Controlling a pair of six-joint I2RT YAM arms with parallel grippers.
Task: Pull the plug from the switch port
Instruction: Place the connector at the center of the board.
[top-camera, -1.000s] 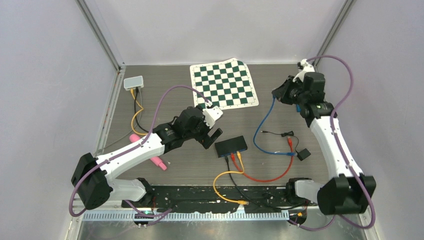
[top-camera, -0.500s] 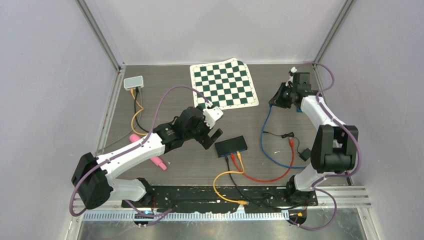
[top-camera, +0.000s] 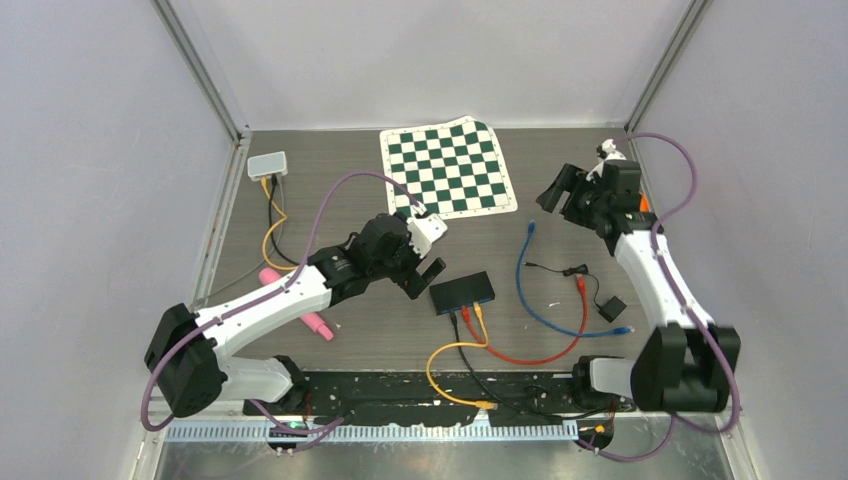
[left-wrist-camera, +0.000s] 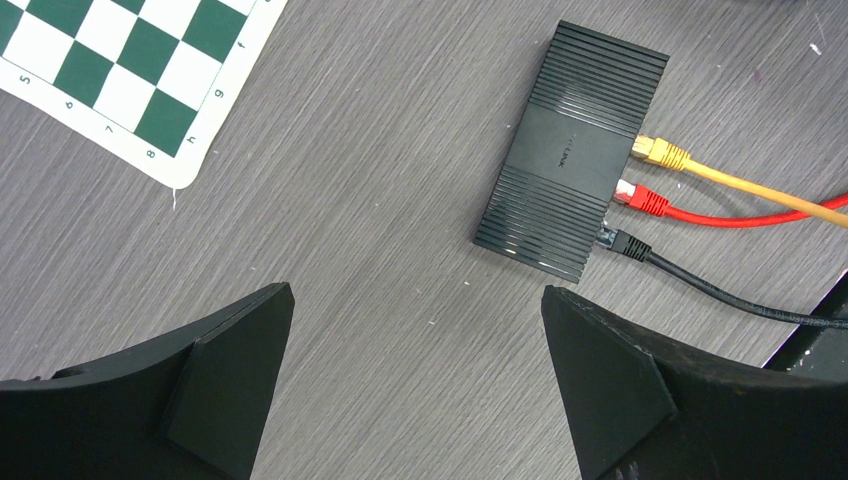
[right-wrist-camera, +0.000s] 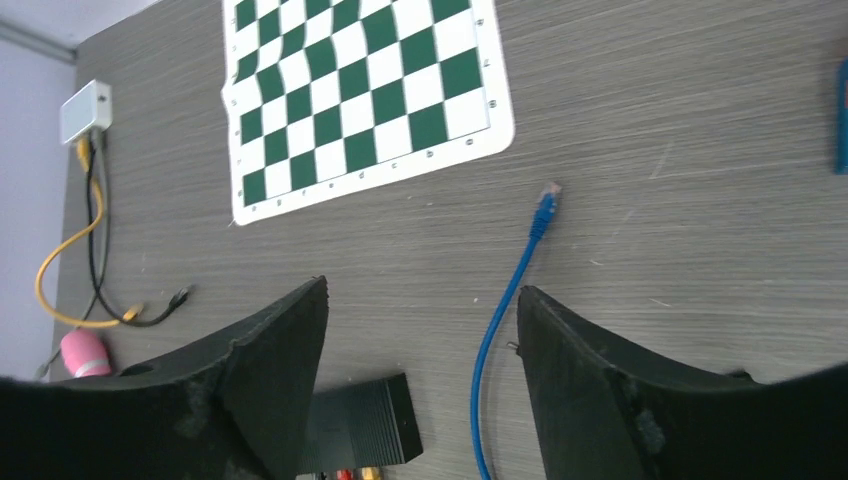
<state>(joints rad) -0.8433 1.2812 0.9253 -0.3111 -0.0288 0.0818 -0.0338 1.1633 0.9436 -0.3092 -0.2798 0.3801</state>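
The black switch (top-camera: 462, 292) lies mid-table with a yellow plug (left-wrist-camera: 660, 152), a red plug (left-wrist-camera: 640, 198) and a black plug (left-wrist-camera: 625, 243) in its ports. A blue cable (top-camera: 540, 305) lies loose to its right, and its blue plug (right-wrist-camera: 544, 207) rests free on the table. My right gripper (top-camera: 556, 192) hangs open above and beyond that plug, holding nothing. My left gripper (left-wrist-camera: 417, 293) stands open over bare table just left of the switch (left-wrist-camera: 575, 150).
A green-and-white chess mat (top-camera: 448, 168) lies at the back. A white box (top-camera: 267, 165) with yellow and black leads sits at the back left, a pink object (top-camera: 295, 303) under the left arm. A small black adapter (top-camera: 610, 308) lies right of the switch.
The right gripper has opened and let go of the blue cable; its plug end has dropped onto the table. The right arm has shifted. The left arm has not moved.
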